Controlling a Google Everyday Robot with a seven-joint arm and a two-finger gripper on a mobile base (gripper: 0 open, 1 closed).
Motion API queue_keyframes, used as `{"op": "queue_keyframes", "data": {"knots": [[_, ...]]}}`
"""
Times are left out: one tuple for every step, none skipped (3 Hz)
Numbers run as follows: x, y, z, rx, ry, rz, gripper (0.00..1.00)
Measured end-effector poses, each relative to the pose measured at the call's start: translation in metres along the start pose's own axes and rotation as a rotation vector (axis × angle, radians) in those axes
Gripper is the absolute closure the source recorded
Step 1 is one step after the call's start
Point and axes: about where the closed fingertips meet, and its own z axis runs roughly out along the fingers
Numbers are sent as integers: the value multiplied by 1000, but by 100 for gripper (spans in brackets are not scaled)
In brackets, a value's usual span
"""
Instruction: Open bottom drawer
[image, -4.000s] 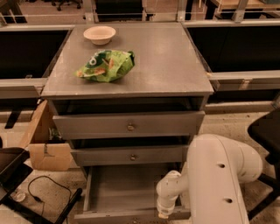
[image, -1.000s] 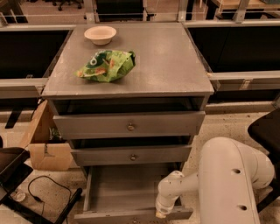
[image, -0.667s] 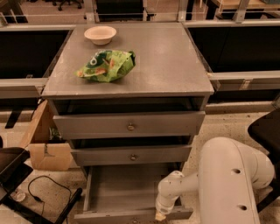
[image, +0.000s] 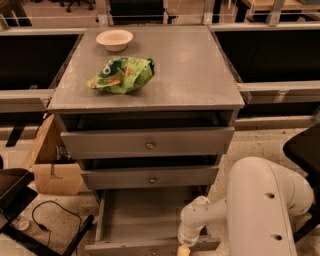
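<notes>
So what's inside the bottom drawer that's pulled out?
Only the grey floor of the bottom drawer shows; nothing visible lies on it. Part of its right side is covered by the white arm, whose gripper sits at the drawer's front edge, so that part cannot be seen.

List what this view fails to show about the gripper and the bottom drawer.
- The gripper: camera view, at the front edge of the bottom drawer, cut off by the picture's bottom edge.
- That drawer's front face: mostly cropped by the same edge.
- Part of its right side: hidden behind the arm.
</notes>
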Motion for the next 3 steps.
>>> {"op": "queue_keyframes", "data": {"knots": [[5, -2, -39, 47, 54, -30, 0], [11, -3, -80, 79, 104, -60, 0], [27, 17, -137, 116, 173, -82, 0]]}}
